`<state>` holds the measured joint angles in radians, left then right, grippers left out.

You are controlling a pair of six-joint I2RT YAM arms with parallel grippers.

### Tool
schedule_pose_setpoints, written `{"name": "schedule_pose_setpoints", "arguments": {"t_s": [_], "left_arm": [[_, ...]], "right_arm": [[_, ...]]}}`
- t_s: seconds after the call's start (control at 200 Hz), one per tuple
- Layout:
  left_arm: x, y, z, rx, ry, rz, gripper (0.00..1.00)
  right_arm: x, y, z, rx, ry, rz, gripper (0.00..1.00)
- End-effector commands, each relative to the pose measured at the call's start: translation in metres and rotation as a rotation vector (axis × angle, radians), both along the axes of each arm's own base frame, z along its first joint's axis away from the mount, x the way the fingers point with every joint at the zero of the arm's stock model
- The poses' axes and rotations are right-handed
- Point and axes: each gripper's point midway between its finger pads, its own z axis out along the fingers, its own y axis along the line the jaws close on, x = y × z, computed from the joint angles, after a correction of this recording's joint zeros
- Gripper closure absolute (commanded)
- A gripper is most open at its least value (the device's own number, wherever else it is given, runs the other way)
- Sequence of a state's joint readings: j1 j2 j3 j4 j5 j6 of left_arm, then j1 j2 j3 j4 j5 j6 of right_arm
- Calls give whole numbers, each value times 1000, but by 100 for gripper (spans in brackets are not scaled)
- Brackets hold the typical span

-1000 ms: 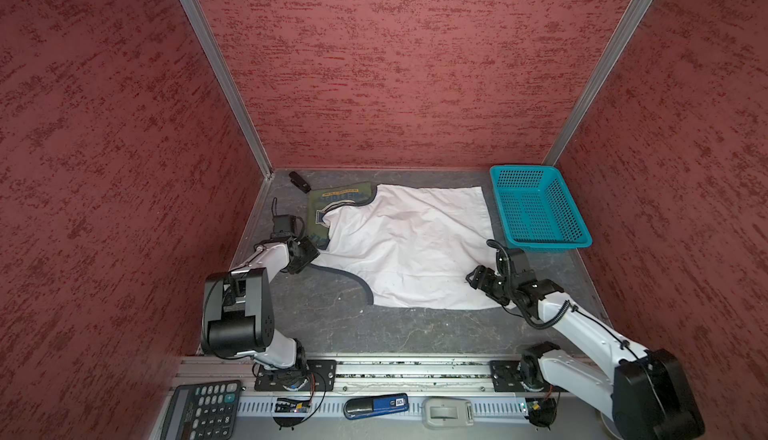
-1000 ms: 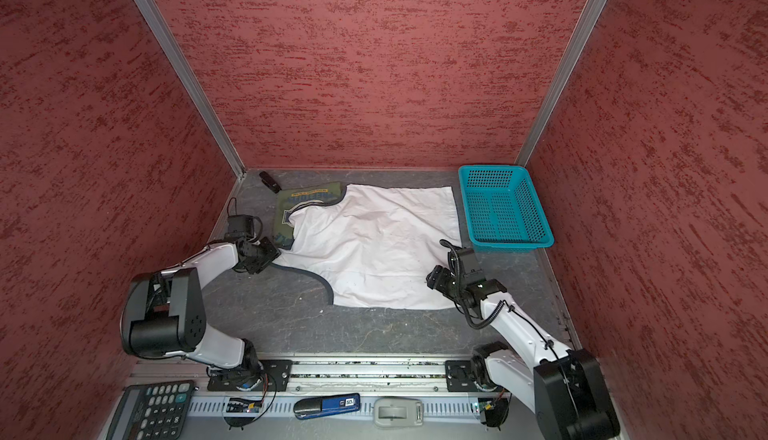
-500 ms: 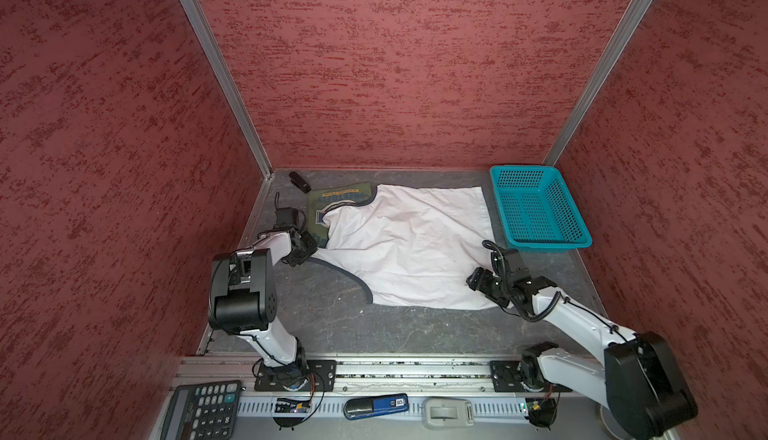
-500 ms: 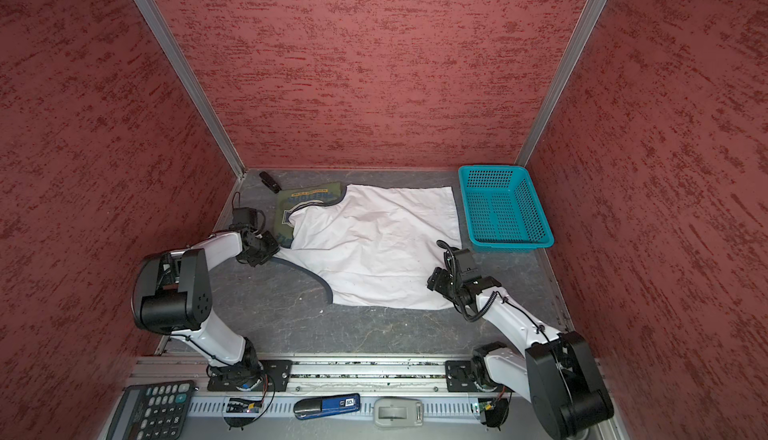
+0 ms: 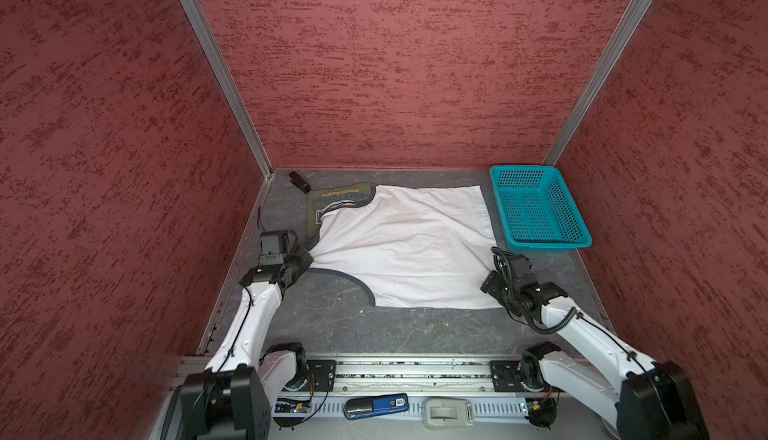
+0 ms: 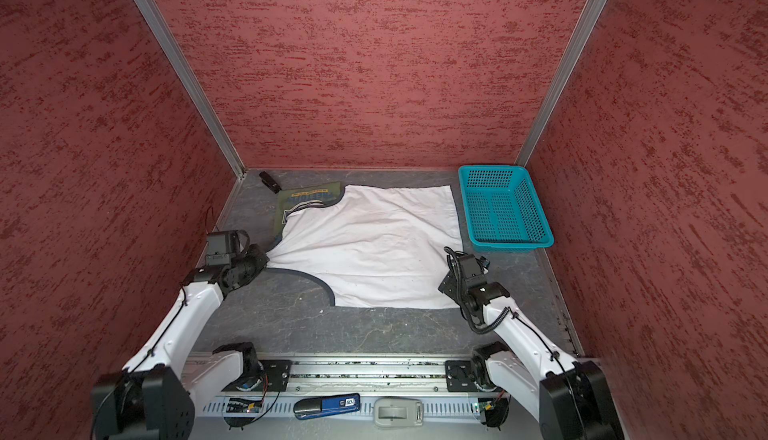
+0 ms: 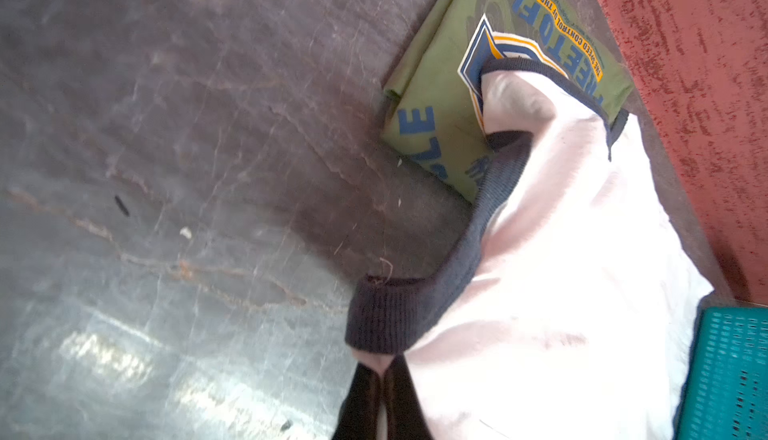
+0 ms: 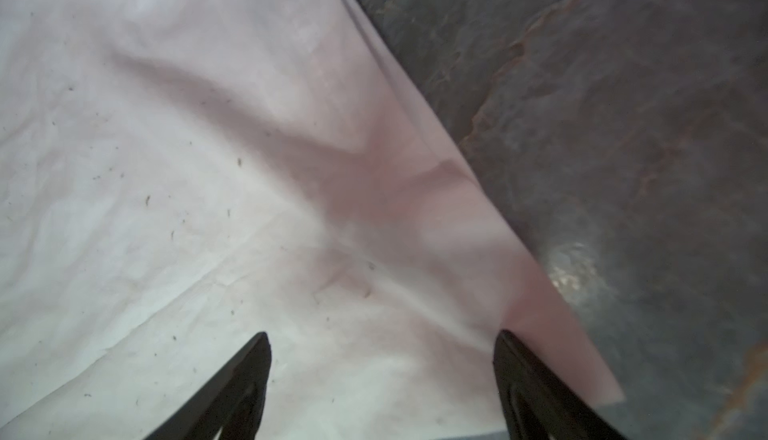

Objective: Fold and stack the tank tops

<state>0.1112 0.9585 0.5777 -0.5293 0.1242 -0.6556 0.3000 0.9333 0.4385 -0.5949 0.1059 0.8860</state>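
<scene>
The white tank top (image 5: 407,246) is lying spread flat and unfolded across the middle of the grey table (image 5: 332,325) in both top views. Its far shoulder is overlapping the olive green tank top (image 5: 332,203), which is sitting as a compact folded packet at centre-left, near the back wall. Judging by that, one garment looks finished, while the white one is awaiting its fold and the stacking is not yet done.

At the cloth's left edge, the left gripper (image 7: 380,369) is pinching the white top's dark-trimmed shoulder strap between fingers pressed together. At the cloth's lower right corner, the right gripper (image 8: 382,334) is holding its fingers spread wide, low over the hem, gripping nothing; whether they are touching the fabric cannot be told.

The count: two tank tops, two grippers, one turquoise basket (image 5: 548,244) standing just right of the white cloth, and one small black object (image 5: 300,181) lying near the back left corner.
</scene>
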Motion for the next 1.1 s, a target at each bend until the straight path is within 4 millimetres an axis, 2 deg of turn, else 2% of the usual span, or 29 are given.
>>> {"name": "schedule_pose_setpoints", "arguments": {"t_s": [0.0, 0.09, 0.165, 0.26, 0.331, 0.396, 0.456, 0.501, 0.576, 0.756, 0.841, 0.977, 1.097], "left_arm": [[-39, -17, -41, -94, 149, 9, 84], [-47, -22, -63, -111, 219, -9, 66], [-43, -13, -66, -105, 249, 0, 53], [-25, 4, -42, -64, 191, 31, 33], [-3, 19, -9, 17, 113, 46, 25], [18, 28, 20, 60, 56, 55, 25], [43, 27, 42, 76, -5, 20, 25], [64, 22, 50, 80, -19, -25, 25], [94, 16, 52, 114, 12, -75, 26], [156, 6, 19, 121, 116, -164, 35], [172, 0, 1, 118, 164, -197, 38], [191, -15, -16, 123, 203, -241, 48], [209, -23, -21, 169, 216, -273, 67]], "right_arm": [[-21, -21, -6, -59, 49, -109, 14], [-17, -21, -4, -67, 45, -101, 13], [-11, -22, 2, -85, 31, -92, 12], [-1, -22, 17, -99, -16, -76, 12], [6, -23, 30, -115, -55, -70, 12], [11, -24, 39, -125, -85, -63, 11], [15, -24, 45, -125, -109, -55, 12], [17, -22, 47, -120, -122, -49, 12], [20, -19, 49, -107, -133, -39, 12], [21, -12, 41, -79, -128, -17, 12], [20, -12, 37, -80, -118, -11, 12], [20, -13, 35, -88, -117, -14, 12], [21, -12, 34, -86, -114, -10, 12]]}}
